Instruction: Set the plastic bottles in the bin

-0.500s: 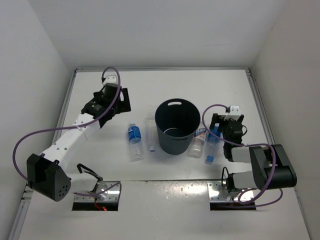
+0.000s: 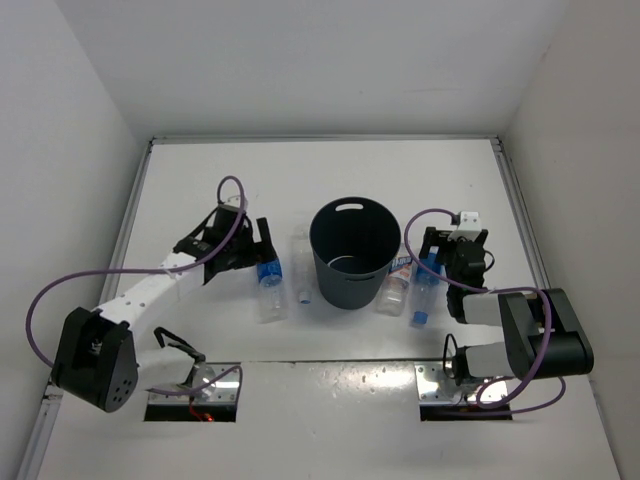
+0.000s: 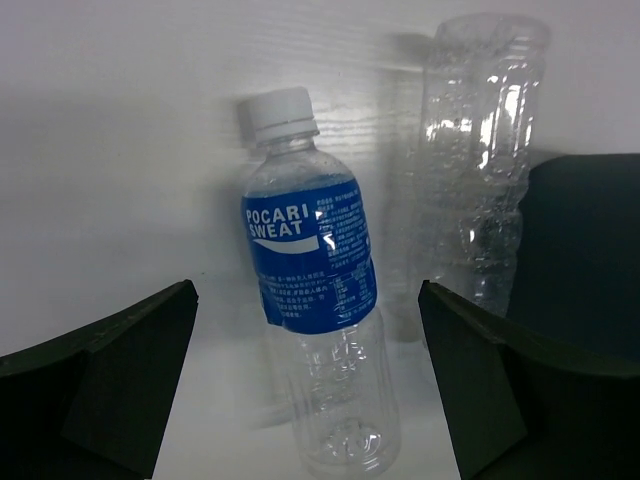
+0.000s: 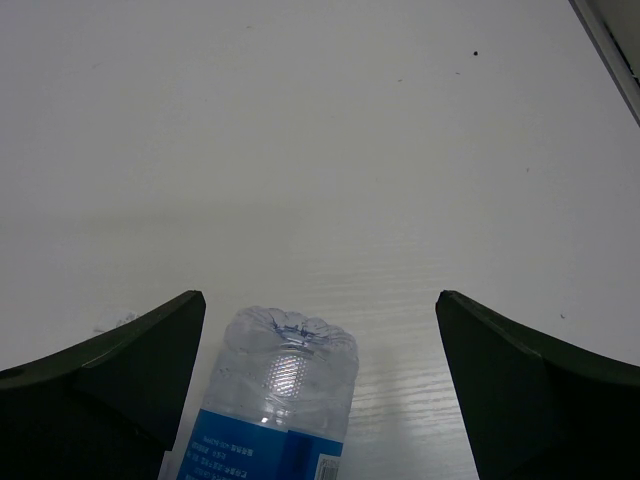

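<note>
The dark grey bin (image 2: 352, 290) stands mid-table. Two plastic bottles lie left of it: a blue-labelled Pocari Sweat bottle (image 2: 268, 285) and a clear one (image 2: 300, 262). Two more lie right of it: a white-and-blue labelled one (image 2: 397, 283) and a blue-capped one (image 2: 424, 292). My left gripper (image 2: 256, 247) is open over the Pocari bottle (image 3: 310, 270), whose clear lower body lies between the fingers (image 3: 100, 390). The clear bottle (image 3: 480, 150) and bin wall (image 3: 590, 250) show at right. My right gripper (image 2: 447, 247) is open, with the blue-capped bottle's base (image 4: 285, 360) between its fingertips.
White walls enclose the table, with a raised rim (image 2: 320, 138) along the far edge and sides. Purple cables loop off both arms. The right arm's base (image 2: 530, 345) sits close in front of the right-hand bottles.
My left gripper has come down and now sits over the Pocari bottle. The right arm and all bottles have not moved.
</note>
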